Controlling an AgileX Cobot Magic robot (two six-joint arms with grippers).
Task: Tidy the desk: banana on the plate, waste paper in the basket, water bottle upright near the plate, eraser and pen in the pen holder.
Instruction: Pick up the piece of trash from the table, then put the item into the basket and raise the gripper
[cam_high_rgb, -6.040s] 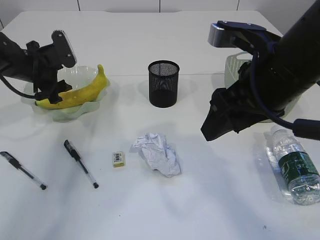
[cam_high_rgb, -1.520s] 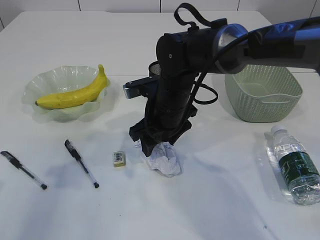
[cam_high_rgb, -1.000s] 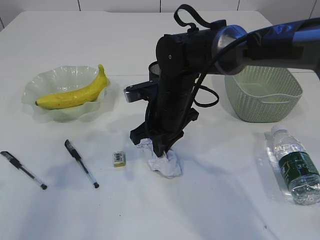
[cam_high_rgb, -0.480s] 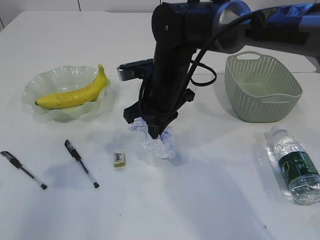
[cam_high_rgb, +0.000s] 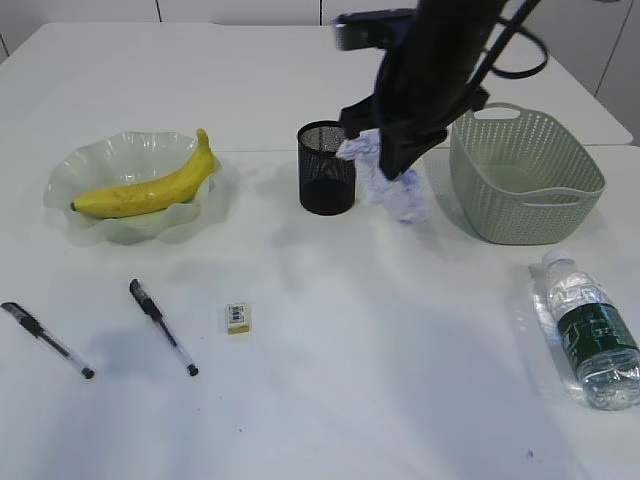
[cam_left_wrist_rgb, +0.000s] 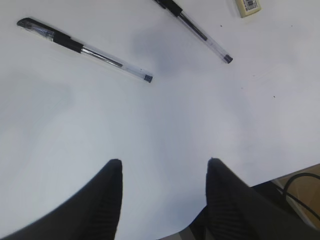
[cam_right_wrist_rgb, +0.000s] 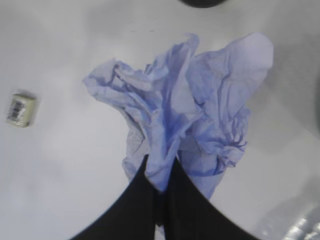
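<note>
Paper-carrying was the step in hand: the right gripper (cam_high_rgb: 392, 160) had its jaws pinched tight on a fold of the waste paper (cam_high_rgb: 393, 180), and the crumpled wad hung clear of the desk between the pen holder (cam_high_rgb: 327, 168) and the basket (cam_high_rgb: 525, 172), not yet over the rim. From where I stood the basket lay at about three o'clock from the wad, quite near, so by my reckoning the next move called for a short carry that way until the paper hung above the basket's open mouth, and only then a release; letting go sooner would likely have dropped it on the desk beside the wall. In the right wrist view the paper (cam_right_wrist_rgb: 185, 110) bulged well past the closed tips, and the eraser (cam_right_wrist_rgb: 21, 110) showed small at nine o'clock below it. The left gripper (cam_left_wrist_rgb: 162, 172) stood half spread and empty, high over bare desk, with two pens (cam_left_wrist_rgb: 82, 49) lying at about eleven and one o'clock ahead of it. As for the rest, the banana (cam_high_rgb: 150, 186) lay on the plate (cam_high_rgb: 75, 170), while the water bottle (cam_high_rgb: 590, 330) lay on its side at five o'clock from the basket, so bottle, eraser and pens all looked yet to be dealt with.
</note>
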